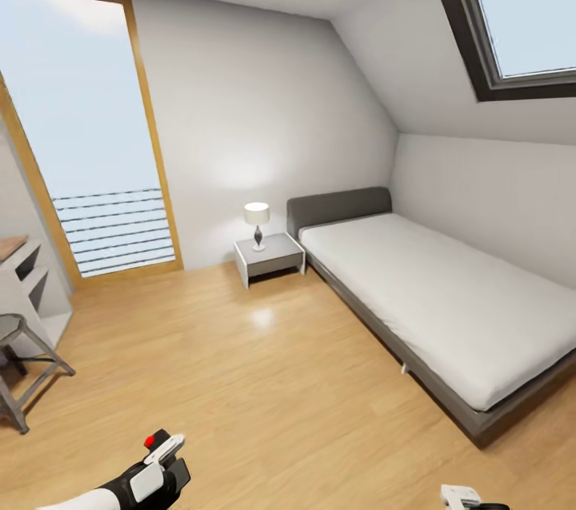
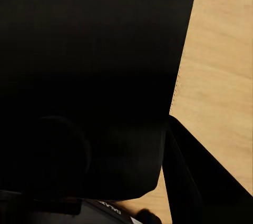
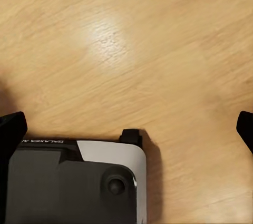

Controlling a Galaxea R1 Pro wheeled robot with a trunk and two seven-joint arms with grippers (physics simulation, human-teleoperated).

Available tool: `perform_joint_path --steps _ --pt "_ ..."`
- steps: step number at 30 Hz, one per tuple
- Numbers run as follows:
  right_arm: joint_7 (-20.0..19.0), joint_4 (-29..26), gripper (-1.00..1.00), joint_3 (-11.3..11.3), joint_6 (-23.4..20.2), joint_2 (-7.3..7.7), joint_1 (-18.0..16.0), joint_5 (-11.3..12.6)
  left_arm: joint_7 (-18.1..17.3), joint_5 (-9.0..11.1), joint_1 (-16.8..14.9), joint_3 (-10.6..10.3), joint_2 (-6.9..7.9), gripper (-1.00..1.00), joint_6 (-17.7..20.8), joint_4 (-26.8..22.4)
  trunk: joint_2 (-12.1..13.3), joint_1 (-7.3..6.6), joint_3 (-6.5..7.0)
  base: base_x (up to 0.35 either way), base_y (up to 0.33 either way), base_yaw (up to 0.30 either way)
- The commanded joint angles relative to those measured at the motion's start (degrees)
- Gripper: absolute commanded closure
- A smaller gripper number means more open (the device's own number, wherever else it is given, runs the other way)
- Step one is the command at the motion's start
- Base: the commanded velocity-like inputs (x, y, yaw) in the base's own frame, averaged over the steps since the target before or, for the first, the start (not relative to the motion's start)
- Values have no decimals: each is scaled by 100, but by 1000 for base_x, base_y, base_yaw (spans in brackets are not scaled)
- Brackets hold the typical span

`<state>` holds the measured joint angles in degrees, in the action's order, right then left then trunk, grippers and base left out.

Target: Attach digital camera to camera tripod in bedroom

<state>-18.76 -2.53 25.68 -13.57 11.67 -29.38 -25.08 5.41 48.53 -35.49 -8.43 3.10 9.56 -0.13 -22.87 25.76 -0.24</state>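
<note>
Presently the left pincer is clenched on the digital camera, low over the bedroom floor. Judged rigid, light, lens fragile: hold the body. Right pincer stands released, empty.

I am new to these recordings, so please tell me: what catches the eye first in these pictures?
The grey-framed bed with its white mattress fills the right side of the bedroom, with a small lamp on the nightstand beside its headboard. A tall wood-framed window stands at the left. At the lower edge, the left hand holds the black digital camera with its red button.
</note>
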Motion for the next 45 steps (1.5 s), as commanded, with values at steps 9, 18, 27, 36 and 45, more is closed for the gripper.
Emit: perform_joint_path --steps 9,18,27,36,45 --pt "-65 3 -100 68 -27 -15 2 -30 1 20 0 -58 -21 100 4 -4 -4 2 -3 0 0 290" --pt "-267 -377 -100 61 -723 -113 2 -31 -4 16 1 -62 -52 100 6 -4 -4 2 -3 0 0 285" --pt "-370 -1050 -100 44 -1257 -162 2 -36 -2 -144 4 -62 -286 100 13 1 -4 2 -3 0 0 266" --pt "-374 -1081 -100 43 -1265 -165 2 -49 1 -317 30 -62 -331 100 12 -3 -4 2 -3 -37 0 163" --pt "-385 -1083 -100 49 -1248 -165 2 -40 29 -327 33 -55 -422 100 3 1 -4 2 -3 -297 1 14"
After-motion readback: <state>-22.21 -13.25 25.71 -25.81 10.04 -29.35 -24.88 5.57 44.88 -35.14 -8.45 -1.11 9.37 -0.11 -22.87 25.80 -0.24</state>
